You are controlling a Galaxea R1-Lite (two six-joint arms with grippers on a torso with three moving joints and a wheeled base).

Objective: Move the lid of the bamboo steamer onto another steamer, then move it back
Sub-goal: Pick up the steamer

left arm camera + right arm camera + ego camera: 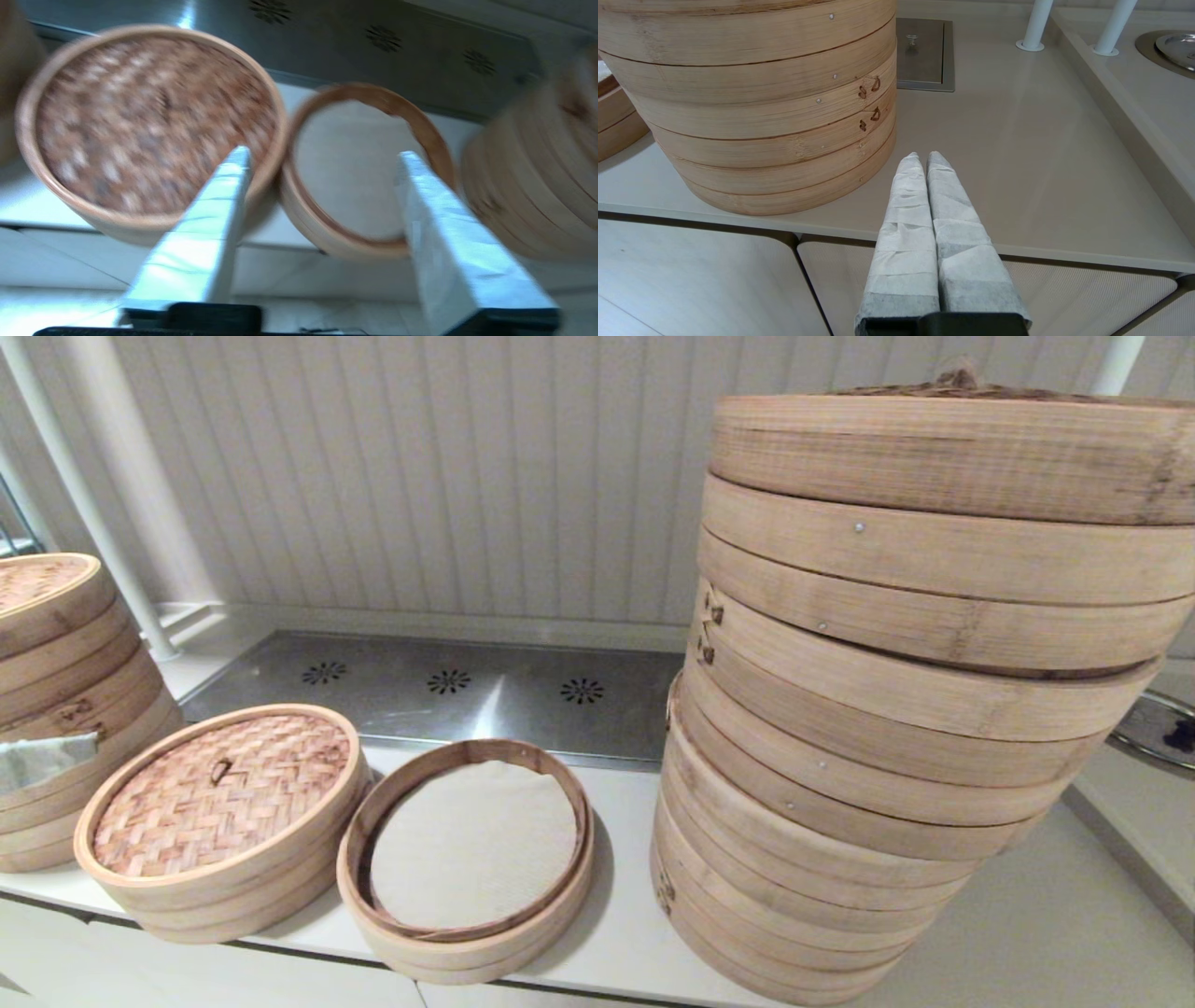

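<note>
The bamboo steamer lid (219, 793) (149, 121), with its reddish-brown woven top and tiny centre loop, sits on a small basket at the counter's front left. Right beside it stands another steamer (471, 845) (355, 168), uncovered, with a smooth white liner inside. My left gripper (323, 154) is open and holds nothing. It hovers off the counter's front edge, before the two small baskets and apart from them. My right gripper (922, 156) is shut on nothing, over the front edge to the right of the huge stack. Only the left gripper shows in the head view.
A huge stack of bamboo baskets (896, 709) (761, 102) with a knotted lid fills the right. A medium stack (56, 709) stands at far left with my left gripper's wrapped fingertip in front of it. A perforated steel plate (448, 686) lies behind the small baskets. White posts (1036, 23) rise at the back.
</note>
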